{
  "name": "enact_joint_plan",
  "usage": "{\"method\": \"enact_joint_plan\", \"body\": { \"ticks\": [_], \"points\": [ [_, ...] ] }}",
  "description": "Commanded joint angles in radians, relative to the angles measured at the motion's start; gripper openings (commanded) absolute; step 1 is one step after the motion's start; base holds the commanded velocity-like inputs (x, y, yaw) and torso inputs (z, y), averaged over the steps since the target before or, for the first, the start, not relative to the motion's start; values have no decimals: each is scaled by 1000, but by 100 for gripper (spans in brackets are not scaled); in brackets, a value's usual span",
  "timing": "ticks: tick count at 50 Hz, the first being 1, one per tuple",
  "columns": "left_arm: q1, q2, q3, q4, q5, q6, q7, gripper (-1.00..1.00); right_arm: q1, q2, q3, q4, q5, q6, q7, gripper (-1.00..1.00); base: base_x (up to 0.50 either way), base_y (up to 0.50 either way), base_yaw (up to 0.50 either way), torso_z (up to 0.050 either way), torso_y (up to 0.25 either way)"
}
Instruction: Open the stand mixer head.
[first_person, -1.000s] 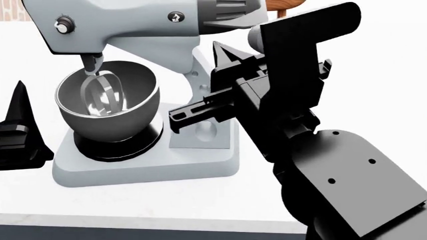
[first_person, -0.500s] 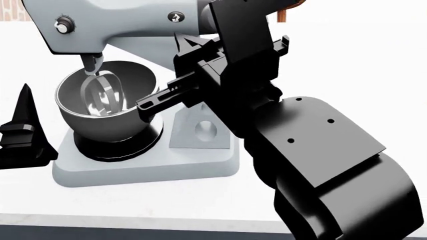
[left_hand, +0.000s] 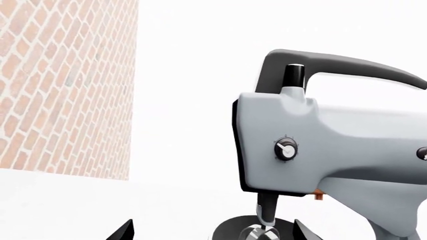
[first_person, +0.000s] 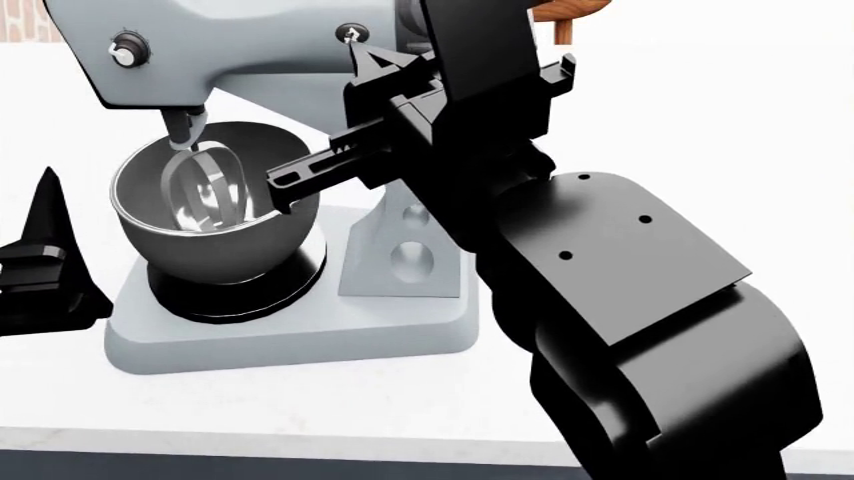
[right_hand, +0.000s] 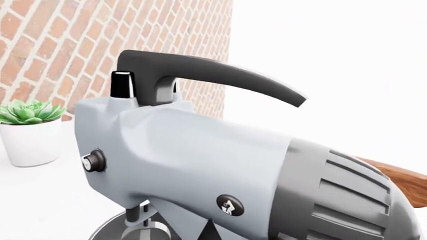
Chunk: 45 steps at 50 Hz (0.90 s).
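Mixer head (first_person: 254, 55) sits down over the bowl (first_person: 214, 205) on the desk (first_person: 667, 120), long axis level, knob end left, ribbed end right. Right fingers (first_person: 367, 55), closed together, touch its badge side. Left fingers (first_person: 47, 215) apart, holding nothing, stand well left.

The light-grey stand mixer head (left_hand: 347, 150) fills one half of the view, seen from its side. On top of it curves a dark grey handle (left_hand: 333, 67), and a small black knob (left_hand: 294, 76) stands upright just beside the handle's base. A round dial (left_hand: 286, 149) sits on the side of the housing. Under the head, the beater shaft (left_hand: 267, 215) hangs down toward a rim of the steel bowl (left_hand: 233, 232). Two dark pincer fingertips (left_hand: 122, 233) show at the edge. A brick wall (left_hand: 63, 85) stands behind the white bench (left_hand: 80, 205).
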<state>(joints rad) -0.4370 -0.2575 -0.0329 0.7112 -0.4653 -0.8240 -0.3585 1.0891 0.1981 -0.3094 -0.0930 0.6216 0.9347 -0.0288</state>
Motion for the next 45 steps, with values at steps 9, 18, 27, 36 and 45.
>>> {"method": "enact_joint_plan", "body": {
  "ticks": [9, 18, 27, 36, 45],
  "points": [
    [1, -7, -1, 6, -13, 2, -9, 100, 46, -17, -38, 161, -65, -92, -9, -100, 0, 0, 0, 0, 0],
    [0, -10, -7, 16, -25, -4, -14, 100, 48, -16, -49, 182, -56, -92, -26, -100, 0, 0, 0, 0, 0],
    [4, -12, 4, -1, -18, 14, -13, 100, 55, -33, -65, 194, -48, -81, -24, -100, 0, 0, 0, 0, 0],
    [5, -15, 7, -4, -21, 19, -14, 100, 53, -27, -74, 169, -46, -94, -26, -100, 0, 0, 0, 0, 0],
    [7, -20, 9, 7, -28, 14, -19, 100, 87, -61, -91, 305, -121, -207, 1, -100, 0, 0, 0, 0, 0]
  ]
}}
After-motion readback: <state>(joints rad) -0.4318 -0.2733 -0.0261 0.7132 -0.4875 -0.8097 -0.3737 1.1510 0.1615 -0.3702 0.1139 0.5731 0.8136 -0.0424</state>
